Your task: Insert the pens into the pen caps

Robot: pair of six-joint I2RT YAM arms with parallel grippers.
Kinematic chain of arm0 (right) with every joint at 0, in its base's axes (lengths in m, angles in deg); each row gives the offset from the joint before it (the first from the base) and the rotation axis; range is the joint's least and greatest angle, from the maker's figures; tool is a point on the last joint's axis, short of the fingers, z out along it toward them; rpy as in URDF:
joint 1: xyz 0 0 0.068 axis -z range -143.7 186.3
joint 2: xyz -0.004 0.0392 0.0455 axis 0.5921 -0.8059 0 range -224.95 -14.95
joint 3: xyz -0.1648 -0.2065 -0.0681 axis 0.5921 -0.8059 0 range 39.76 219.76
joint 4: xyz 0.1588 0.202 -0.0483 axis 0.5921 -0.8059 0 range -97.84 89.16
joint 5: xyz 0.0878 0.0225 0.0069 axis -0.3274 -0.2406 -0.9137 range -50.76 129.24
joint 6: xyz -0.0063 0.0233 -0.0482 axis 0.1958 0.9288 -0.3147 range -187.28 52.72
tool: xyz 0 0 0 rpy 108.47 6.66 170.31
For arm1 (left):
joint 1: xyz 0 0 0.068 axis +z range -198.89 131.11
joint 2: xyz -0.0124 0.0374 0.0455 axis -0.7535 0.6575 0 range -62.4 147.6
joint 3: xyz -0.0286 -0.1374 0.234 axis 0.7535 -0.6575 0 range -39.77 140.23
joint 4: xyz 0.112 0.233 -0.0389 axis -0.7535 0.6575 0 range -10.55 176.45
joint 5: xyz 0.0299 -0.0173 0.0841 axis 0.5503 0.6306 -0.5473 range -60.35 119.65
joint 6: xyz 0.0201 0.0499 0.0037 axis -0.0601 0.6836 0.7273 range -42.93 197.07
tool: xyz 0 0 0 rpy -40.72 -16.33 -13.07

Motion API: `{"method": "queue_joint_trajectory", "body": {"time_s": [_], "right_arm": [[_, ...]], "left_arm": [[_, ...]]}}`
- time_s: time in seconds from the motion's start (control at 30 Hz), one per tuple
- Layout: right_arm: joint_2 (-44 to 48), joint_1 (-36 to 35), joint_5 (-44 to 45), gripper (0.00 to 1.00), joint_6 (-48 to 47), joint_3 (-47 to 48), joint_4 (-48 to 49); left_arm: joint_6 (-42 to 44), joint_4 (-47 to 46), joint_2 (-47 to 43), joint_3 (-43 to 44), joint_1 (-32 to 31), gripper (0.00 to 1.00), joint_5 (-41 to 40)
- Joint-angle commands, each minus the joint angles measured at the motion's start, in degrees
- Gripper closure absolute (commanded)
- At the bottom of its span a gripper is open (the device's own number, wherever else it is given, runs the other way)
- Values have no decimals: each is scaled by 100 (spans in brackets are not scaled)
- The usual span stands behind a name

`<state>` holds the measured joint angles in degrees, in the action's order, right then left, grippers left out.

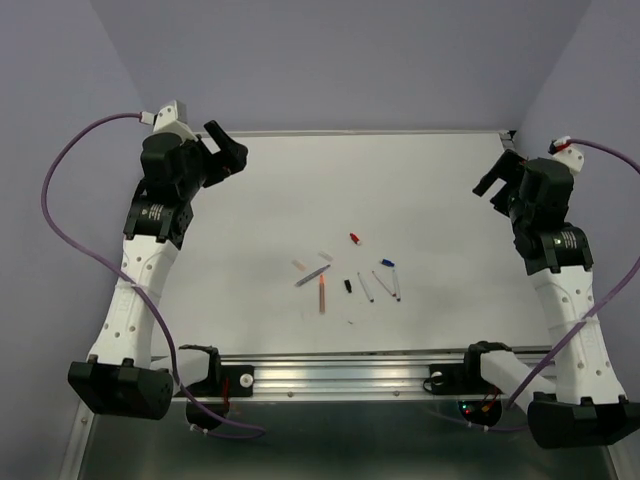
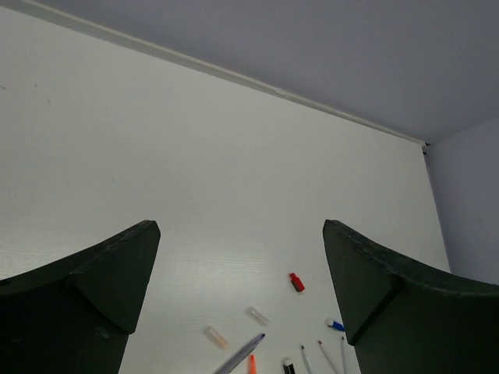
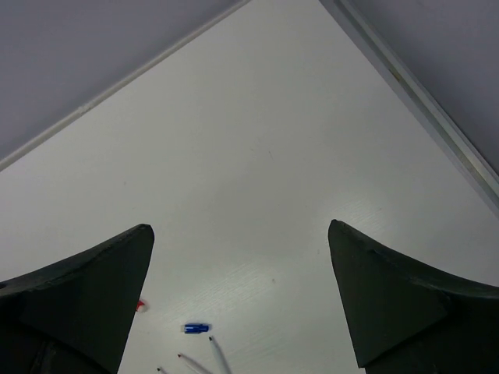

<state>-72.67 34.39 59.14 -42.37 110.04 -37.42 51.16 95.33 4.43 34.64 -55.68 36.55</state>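
A grey pen (image 1: 312,275) is laid at a slant near the middle of the white tabletop (image 1: 430,190), with an orange pen (image 1: 322,294) just on its near side. Three white pens (image 1: 382,285) are grouped side by side to the right of these. Two pale caps (image 1: 300,266) are set beside the grey pen, and a black cap (image 1: 348,285) lies between the orange pen and the white pens. A blue cap (image 1: 387,263) is seen near the white pens' far ends, and a red cap (image 1: 354,238) lies apart, farther back. The left fingers (image 2: 101,288) are spread wide and empty, held above the far left of the tabletop, well apart from the pens. The right fingers (image 3: 390,296) are likewise spread wide, nothing gripped, at the far right.
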Motion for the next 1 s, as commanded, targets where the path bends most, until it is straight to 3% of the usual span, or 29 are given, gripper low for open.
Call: {"method": "queue_joint_trajectory", "body": {"time_s": [0.0,0.1,0.33,0.57,0.73,0.8,0.97], "right_arm": [[445,15,-39,0,-47,-172,414],[594,15,224,0,198,-374,432],[621,15,-196,0,323,-392,634],[437,15,-1380,0,16,-419,652],[-81,-116,-1946,0,-135,-506,-112],[-222,-370,-1790,0,-118,-812,-226],[-600,-2363,-963,0,119,-1385,-34]], "left_arm": [[139,-383,-223,-85,-24,1,250],[253,-524,-275,-172,-94,1,478],[604,-709,-170,-225,-306,1,884],[789,-753,-56,-225,-367,1,866],[886,-744,85,-76,-534,1,893],[947,-744,207,38,-665,1,840],[1123,-674,506,293,-1035,1,752]]}}
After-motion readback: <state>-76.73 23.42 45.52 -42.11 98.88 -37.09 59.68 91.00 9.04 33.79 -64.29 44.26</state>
